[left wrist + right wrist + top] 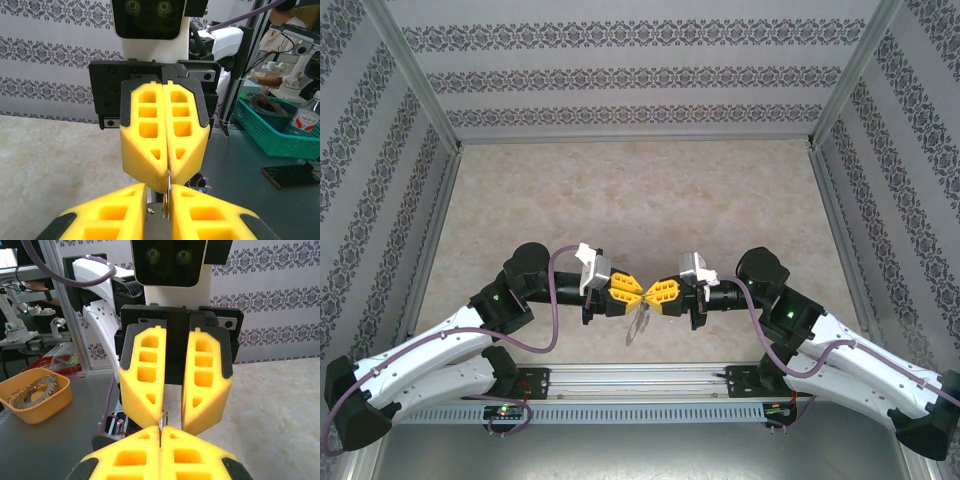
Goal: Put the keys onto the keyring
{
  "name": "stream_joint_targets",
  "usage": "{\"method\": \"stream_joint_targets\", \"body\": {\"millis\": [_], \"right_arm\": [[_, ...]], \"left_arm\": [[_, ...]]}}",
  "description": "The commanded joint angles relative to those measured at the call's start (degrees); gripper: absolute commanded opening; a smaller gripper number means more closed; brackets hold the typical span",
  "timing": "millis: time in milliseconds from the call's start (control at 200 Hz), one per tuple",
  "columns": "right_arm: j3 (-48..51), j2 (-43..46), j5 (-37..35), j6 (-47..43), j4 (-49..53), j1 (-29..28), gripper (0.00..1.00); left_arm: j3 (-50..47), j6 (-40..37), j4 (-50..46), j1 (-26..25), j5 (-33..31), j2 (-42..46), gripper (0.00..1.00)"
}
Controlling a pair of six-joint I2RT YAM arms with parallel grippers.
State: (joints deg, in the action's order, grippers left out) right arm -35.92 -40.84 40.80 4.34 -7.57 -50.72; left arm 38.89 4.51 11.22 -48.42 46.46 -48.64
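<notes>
**Grippers nose to nose near the tabletop's near edge, keyring hanging below**

The right gripper (654,293) has its yellow fingers pressed flat together, and a thin metal sliver (161,421) stands out of the seam at their tips. The left gripper (638,292) faces it tip to tip. Its fingers stand a narrow gap apart, and I cannot tell whether they pinch anything.

Both hang just past the metal rail (640,378) that runs along the near edge of the tabletop (640,190), about midway along that edge. The tabletop is beige with a mottled stone pattern out to its far edge. Walls (640,70) papered in grey-and-white damask bands close in the left, right and far sides.

The keyring (638,328) hangs from where the fingertips meet, over the strip of tabletop between the grippers and the rail. From above its long axis runs on a slant. The upper end sits under the tips, and the lower end points toward the near edge and slightly to the left
</notes>
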Motion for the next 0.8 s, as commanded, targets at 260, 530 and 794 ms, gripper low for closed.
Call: {"method": "stream_joint_targets", "body": {"millis": [260,530,794], "right_arm": [[1.55,1.12,0.34,1.47,-7.53,0.18,0.00],[2.00,1.14,-0.70,1.64,-8.10,0.18,0.00],[2.43,2.72,-5.98,1.29,-5.21,0.18,0.11]], "left_arm": [[0.04,0.80,3.89,-1.29,0.36,0.85,0.19],[-0.57,0.61,4.72,-1.41,0.46,1.44,0.05],[-1.97,-0.19,4.15,-1.41,-1.90,3.77,0.00]]}}
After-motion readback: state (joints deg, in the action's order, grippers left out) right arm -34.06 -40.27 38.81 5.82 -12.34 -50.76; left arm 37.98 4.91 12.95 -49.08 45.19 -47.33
